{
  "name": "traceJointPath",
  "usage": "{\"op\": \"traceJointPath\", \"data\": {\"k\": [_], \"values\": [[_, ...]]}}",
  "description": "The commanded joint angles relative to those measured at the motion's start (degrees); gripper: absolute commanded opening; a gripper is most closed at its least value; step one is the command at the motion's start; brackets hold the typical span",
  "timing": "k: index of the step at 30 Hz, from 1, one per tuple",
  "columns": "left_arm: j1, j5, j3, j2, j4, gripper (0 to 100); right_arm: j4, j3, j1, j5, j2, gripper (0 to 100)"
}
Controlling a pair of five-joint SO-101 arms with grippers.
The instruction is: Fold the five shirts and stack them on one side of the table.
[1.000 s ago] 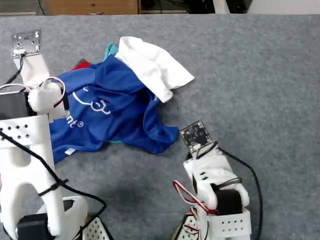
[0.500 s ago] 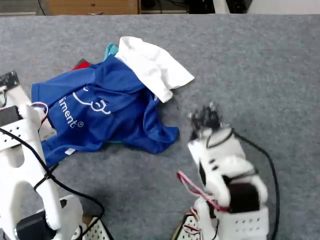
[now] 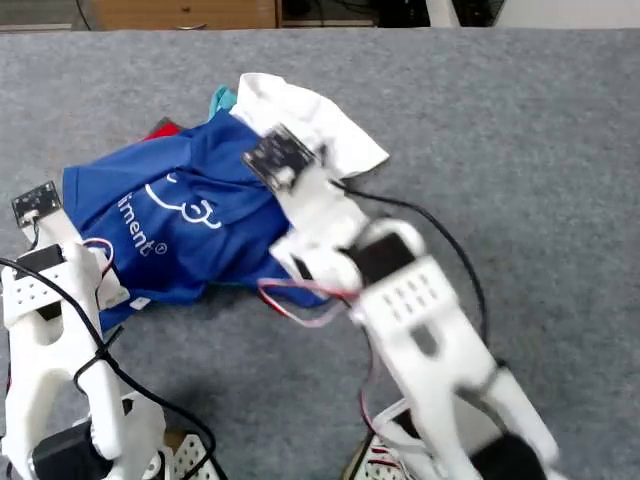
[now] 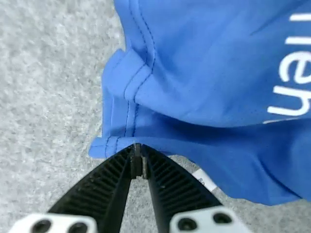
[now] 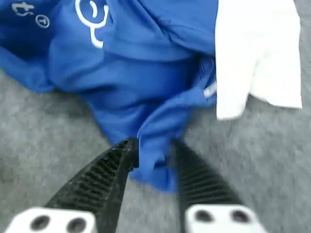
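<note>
Grey felt covers the counter [image 3: 520,120] in the high view, where a crumpled blue shirt [image 3: 190,190] printed with white lettering [image 3: 140,225] lies left of centre. A folded white shirt [image 3: 300,105] rests on its far edge, with a teal shirt [image 3: 220,100] and a red shirt [image 3: 163,129] peeking out beneath. The right arm [image 3: 400,290] stretches over the blue cloth.

From the left wrist, the left pincer [image 4: 137,162] is pressed together, its tips at the blue shirt's stitched hem [image 4: 121,136]; whether cloth is nipped is unclear. A small white label [image 4: 206,182] hangs nearby.

From the right wrist, the right pincer [image 5: 153,150] is narrowly parted, straddling a fold of blue fabric below a white logo [image 5: 92,19].
</note>
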Motion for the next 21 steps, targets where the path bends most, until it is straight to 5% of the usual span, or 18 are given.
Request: {"op": "traceJointPath", "data": {"k": [1, 9, 21], "values": [[-0.4, 0.6, 1.1, -1.5, -2.0, 2, -2.6, -10.3, -1.2, 0.1, 10.9, 38.6], [-0.9, 0.6, 11.1, -1.7, -15.1, 2, -2.5, -35.4, -4.1, -6.3, 38.6, 42.2], [-1.1, 0.8, 11.5, -2.4, -15.7, 2, 4.0, -67.1, -6.3, -7.6, 69.7, 37.5]]}}
